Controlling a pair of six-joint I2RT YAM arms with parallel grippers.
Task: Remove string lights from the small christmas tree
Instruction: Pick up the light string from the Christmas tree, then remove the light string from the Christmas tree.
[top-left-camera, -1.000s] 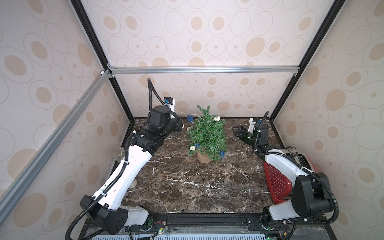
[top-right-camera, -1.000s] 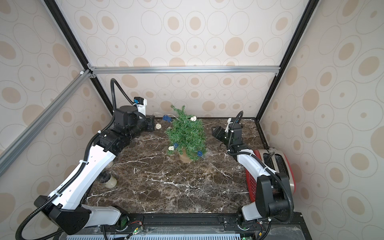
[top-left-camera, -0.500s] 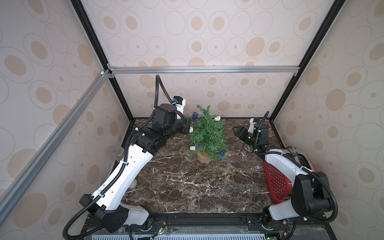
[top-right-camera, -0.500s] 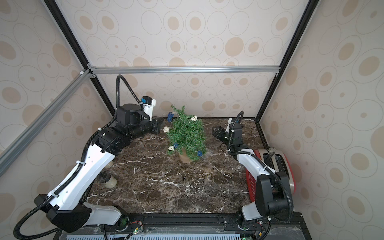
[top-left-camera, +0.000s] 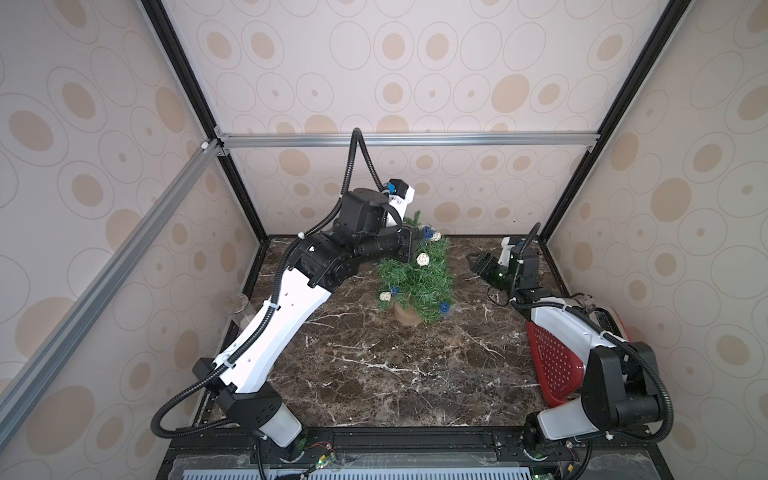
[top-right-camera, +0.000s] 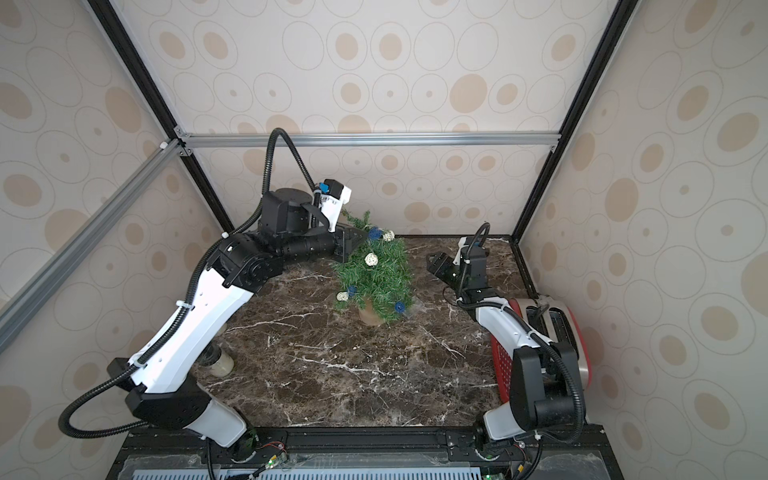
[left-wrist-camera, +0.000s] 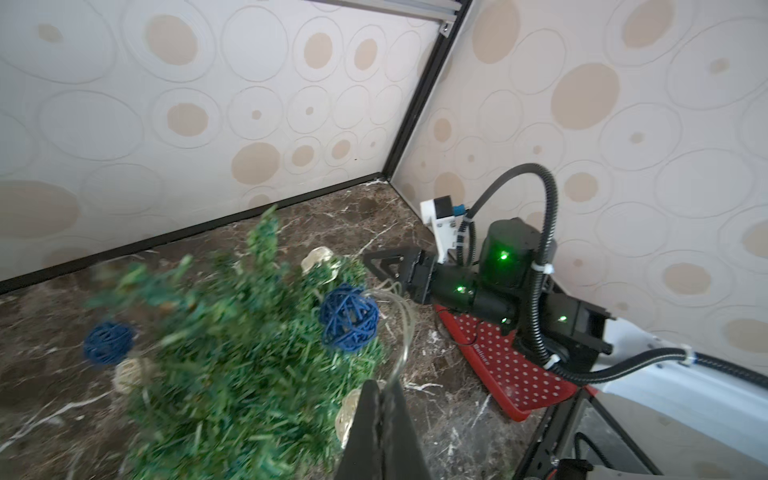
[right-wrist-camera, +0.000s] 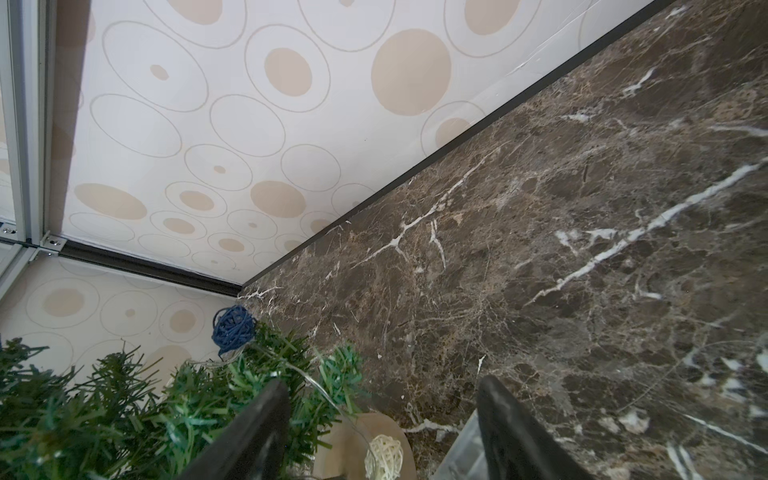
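Tree and lights first: the small christmas tree (top-left-camera: 419, 278) stands in its tan pot (top-left-camera: 406, 319) on the tabletop (top-left-camera: 374, 374), nearer the far edge than the near one and about midway between the side edges. The string lights (top-left-camera: 423, 259) are draped on it from crown to skirt, with blue and cream balls near the tip, a cream one partway down, and more of both colours low on either side. Your left gripper (left-wrist-camera: 379, 388) is up at the crown, on the side facing the left edge, with its jaws clenched together. In the left wrist view the pale wire (left-wrist-camera: 401, 332) runs from a blue ball (left-wrist-camera: 349, 320) down into the closed fingertips, so you are grasping the string lights by the wire, just beside that ball. Your right gripper (top-left-camera: 471, 261) hangs low over the tabletop between the tree and the right edge, clear of the branches, jaws spread and holding nothing. In its wrist view the lower branches and a cream ball (right-wrist-camera: 384, 457) by the pot lie close to one finger (right-wrist-camera: 266, 415).
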